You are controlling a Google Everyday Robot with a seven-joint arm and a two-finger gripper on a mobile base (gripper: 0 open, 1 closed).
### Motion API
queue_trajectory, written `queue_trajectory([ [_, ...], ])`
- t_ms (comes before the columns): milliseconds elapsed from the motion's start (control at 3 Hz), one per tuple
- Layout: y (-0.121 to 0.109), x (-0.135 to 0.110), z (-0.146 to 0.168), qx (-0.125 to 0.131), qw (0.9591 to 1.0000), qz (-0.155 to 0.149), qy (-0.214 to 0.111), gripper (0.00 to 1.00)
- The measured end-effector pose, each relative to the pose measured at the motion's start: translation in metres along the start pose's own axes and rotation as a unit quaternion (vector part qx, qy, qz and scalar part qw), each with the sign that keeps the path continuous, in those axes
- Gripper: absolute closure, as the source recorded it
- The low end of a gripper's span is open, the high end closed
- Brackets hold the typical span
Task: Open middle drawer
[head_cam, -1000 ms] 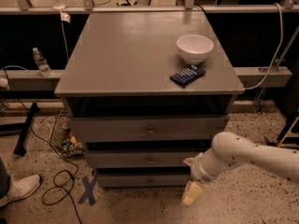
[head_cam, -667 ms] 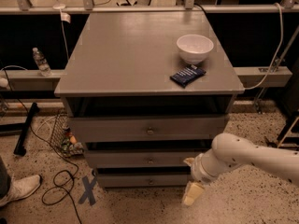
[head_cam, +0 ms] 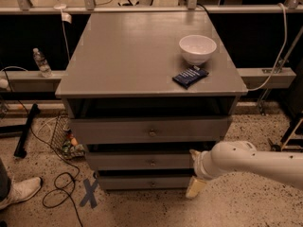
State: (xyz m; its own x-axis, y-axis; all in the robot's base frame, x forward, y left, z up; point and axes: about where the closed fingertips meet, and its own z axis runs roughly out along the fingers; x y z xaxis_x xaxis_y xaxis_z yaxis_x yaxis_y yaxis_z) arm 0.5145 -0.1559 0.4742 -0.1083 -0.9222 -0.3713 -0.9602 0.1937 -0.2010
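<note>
In the lower centre of the frame, under the grey top of a cabinet (head_cam: 132,56), shows three grey fronts stacked, each with a small round knob. Sets the middle drawer (head_cam: 137,161) between the top drawer (head_cam: 118,130) and the bottom drawer (head_cam: 137,183), with dark gaps above and below. Brings the gripper (head_cam: 194,170) in from the lower right on a white arm (head_cam: 251,161), at the middle drawer's right end, well right of its knob (head_cam: 152,163). Spreads the fingers (head_cam: 195,187) wide, one tip high, the other low beside the bottom drawer. Grips nothing; cannot tell whether touching the front. Carries a bowl (head_cam: 197,48) and a blue packet (head_cam: 190,76) on the cabinet top, upper right.
</note>
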Motion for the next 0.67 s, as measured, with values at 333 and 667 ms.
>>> queue_trajectory([
  [333, -0.025, -0.002, 0.007, 0.028, 0.9994, -0.022, -0.002, 0.00],
  [667, -0.055, -0.011, 0.028, 0.041, 0.9983, -0.040, -0.004, 0.00],
])
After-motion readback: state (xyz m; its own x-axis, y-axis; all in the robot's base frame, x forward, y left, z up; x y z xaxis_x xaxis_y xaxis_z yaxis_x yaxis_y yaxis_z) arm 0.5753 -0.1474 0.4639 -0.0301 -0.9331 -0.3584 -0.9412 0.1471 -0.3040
